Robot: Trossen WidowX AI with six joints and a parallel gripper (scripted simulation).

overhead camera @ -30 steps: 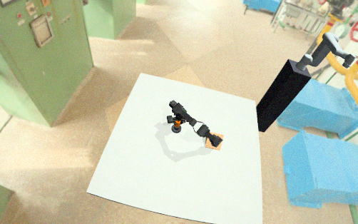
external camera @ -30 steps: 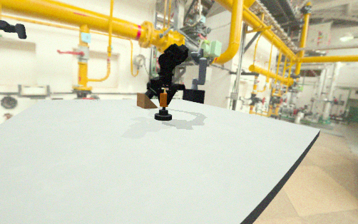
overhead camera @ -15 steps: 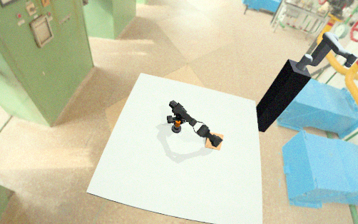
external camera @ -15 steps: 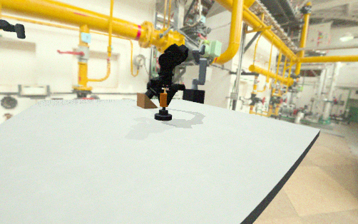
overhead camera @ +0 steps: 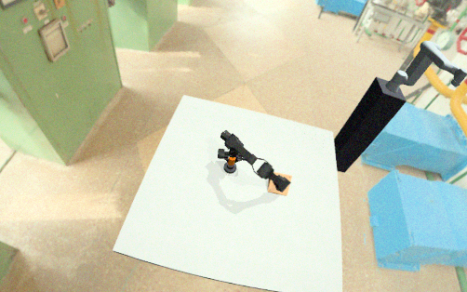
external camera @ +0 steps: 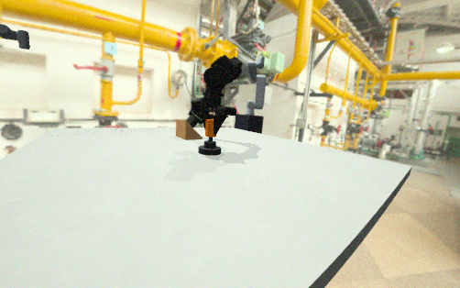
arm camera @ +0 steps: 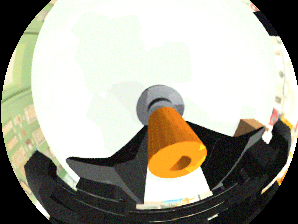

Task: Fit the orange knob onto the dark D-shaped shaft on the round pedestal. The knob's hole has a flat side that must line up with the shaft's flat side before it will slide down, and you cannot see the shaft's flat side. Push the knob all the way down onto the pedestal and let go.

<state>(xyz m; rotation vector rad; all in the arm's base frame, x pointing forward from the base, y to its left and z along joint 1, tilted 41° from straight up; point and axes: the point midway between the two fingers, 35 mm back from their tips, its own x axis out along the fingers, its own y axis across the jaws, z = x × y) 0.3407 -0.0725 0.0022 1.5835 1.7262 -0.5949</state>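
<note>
The orange knob (overhead camera: 232, 162) (external camera: 209, 128) (arm camera: 176, 131) is upright between the fingers of my gripper (overhead camera: 232, 159) (external camera: 210, 124) (arm camera: 169, 125), which is shut on it. The round dark pedestal (overhead camera: 226, 170) (external camera: 209, 150) (arm camera: 143, 103) is directly below the knob. In the exterior view a short piece of the dark shaft (external camera: 210, 139) shows between the knob's lower end and the pedestal, so the knob is not touching the pedestal's step. Whether the shaft's tip is inside the knob is hidden. The wrist view shows the hole in the knob's upper face.
A tan wedge-shaped block (overhead camera: 272, 190) (external camera: 185, 130) (arm camera: 248, 126) is at my arm's base, on the pale table (overhead camera: 186, 232) (external camera: 183, 220) (arm camera: 115, 55). A tall black column (overhead camera: 369, 126) bearing another, grey arm (overhead camera: 420, 62) is beyond the table's edge.
</note>
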